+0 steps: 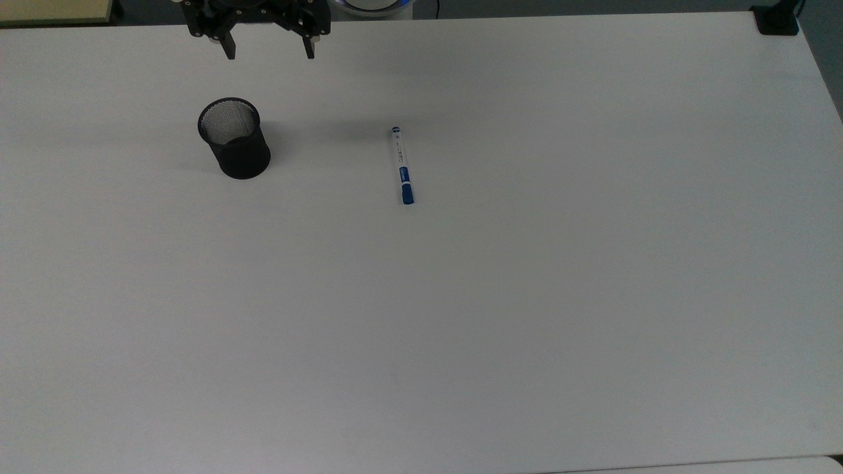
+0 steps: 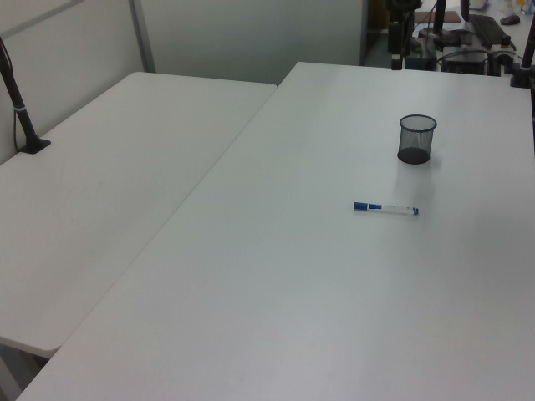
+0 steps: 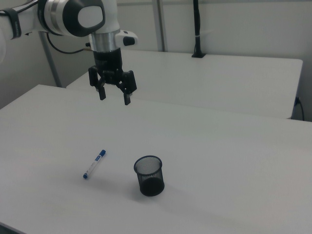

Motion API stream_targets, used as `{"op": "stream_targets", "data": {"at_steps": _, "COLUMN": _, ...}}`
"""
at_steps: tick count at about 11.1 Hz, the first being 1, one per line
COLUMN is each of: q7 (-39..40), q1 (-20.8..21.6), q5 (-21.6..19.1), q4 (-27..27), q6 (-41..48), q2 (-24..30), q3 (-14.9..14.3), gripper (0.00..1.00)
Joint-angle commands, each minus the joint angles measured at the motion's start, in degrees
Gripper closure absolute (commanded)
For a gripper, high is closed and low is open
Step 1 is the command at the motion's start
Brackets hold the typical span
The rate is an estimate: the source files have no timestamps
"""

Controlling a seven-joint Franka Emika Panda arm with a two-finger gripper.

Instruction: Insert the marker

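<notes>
Pincer [image 3: 115, 96] hangs in the air well above the white worktop [image 3: 234, 161], its two black fingers [image 3: 127, 98] spread wide apart and pointing down, with nothing between them. In the top view it sits at the upper edge [image 1: 270, 51], beyond the cup and to the top view's left of the marker.

The marker [image 1: 402, 166] lies flat on the worktop [image 1: 527, 296], well apart from the pincer. In the top view its blue cap points toward the bottom of the picture and its small blue tip toward the top. In the right view the marker [image 3: 94, 164] lies at a slant with the cap at its upper right end.

A black mesh cup [image 1: 234, 138] stands upright on the worktop, near the marker but clearly apart from it, on the top view's left. In the right view the cup [image 3: 149, 175] is on the right view's right of the marker. In the left view the cup [image 2: 416, 139] stands beyond the marker [image 2: 385, 208], whose cap points to the left view's left
</notes>
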State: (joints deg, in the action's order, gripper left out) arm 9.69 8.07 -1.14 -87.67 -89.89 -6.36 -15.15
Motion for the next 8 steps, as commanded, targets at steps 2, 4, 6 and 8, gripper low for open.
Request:
{"op": "stream_targets", "data": {"at_steps": 2, "q7": 0.33, "q1": 0.2, "q5": 0.97, "q4": 0.13, "q6": 1.38, "q2": 0.91, "q3": -0.41, "gripper": 0.0}}
{"op": "stream_targets", "data": {"at_steps": 4, "q7": 0.33, "q1": 0.02, "q5": 0.88, "q4": 0.82, "q6": 1.55, "q2": 1.26, "q3": -0.67, "gripper": 0.0}}
{"op": "stream_targets", "data": {"at_steps": 6, "q7": 0.24, "q1": -0.07, "q5": 0.88, "q4": 0.92, "q6": 1.64, "q2": 1.26, "q3": -0.76, "gripper": 0.0}}
{"op": "stream_targets", "data": {"at_steps": 8, "q7": 0.24, "q1": -0.07, "q5": 0.7, "q4": 1.0, "q6": 1.73, "q2": 1.35, "q3": -1.54, "gripper": 0.0}}
